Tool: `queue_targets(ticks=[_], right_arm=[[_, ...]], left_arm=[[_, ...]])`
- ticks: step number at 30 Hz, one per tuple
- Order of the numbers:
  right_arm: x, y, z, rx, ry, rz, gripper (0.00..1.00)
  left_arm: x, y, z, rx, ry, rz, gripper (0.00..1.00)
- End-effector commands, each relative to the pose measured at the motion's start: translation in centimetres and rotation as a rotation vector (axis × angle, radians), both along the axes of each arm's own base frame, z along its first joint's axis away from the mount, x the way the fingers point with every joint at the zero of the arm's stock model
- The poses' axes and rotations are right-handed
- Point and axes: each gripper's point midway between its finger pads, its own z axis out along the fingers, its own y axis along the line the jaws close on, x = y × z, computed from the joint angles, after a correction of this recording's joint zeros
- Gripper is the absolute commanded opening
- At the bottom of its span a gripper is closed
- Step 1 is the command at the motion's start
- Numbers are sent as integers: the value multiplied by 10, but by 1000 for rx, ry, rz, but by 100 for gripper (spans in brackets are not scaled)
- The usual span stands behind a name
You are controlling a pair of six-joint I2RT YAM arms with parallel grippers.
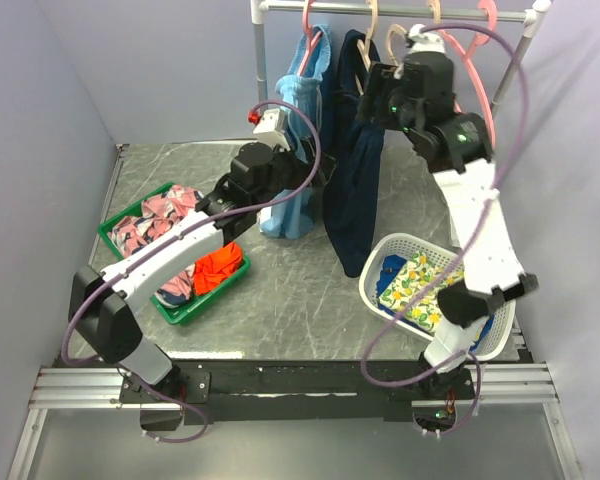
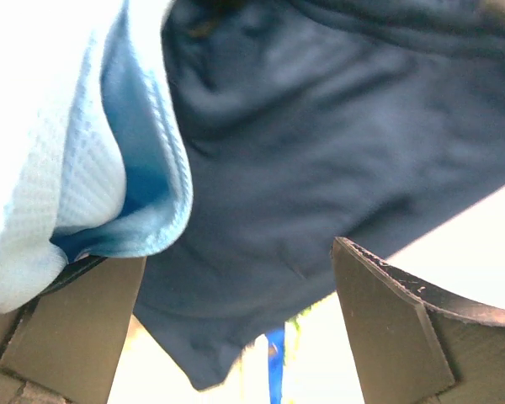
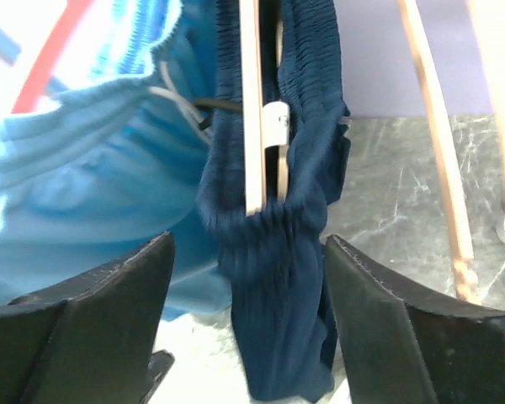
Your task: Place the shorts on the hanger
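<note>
The dark navy shorts (image 1: 355, 190) hang on the beige hanger (image 1: 368, 50) from the rack, beside a light-blue garment (image 1: 298, 150). My right gripper (image 1: 378, 88) is up at the hanger's top. In the right wrist view it is open (image 3: 248, 311), with the gathered waistband of the shorts (image 3: 278, 278) and the hanger's arm (image 3: 251, 109) between its fingers, unclamped. My left gripper (image 1: 315, 172) reaches between the two garments. In the left wrist view it is open (image 2: 236, 324), with the lower part of the shorts (image 2: 320, 168) hanging loose between its fingers.
A green bin (image 1: 126, 213) of orange and patterned clothes stands at the left. A white basket (image 1: 380, 258) with patterned clothes stands at the right. Pink hangers (image 1: 480, 60) and more beige hangers (image 3: 438, 143) hang on the white rack bar (image 1: 400, 10).
</note>
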Motion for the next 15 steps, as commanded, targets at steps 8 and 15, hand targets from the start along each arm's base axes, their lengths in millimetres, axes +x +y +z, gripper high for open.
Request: queue_targets(ticks=[8, 15], right_arm=[[-118, -19, 68, 252, -207, 124, 100], [-175, -11, -18, 339, -127, 236, 100]], left_arm=[[-84, 11, 75, -59, -69, -267, 96], [-103, 65, 51, 11, -19, -77, 96]])
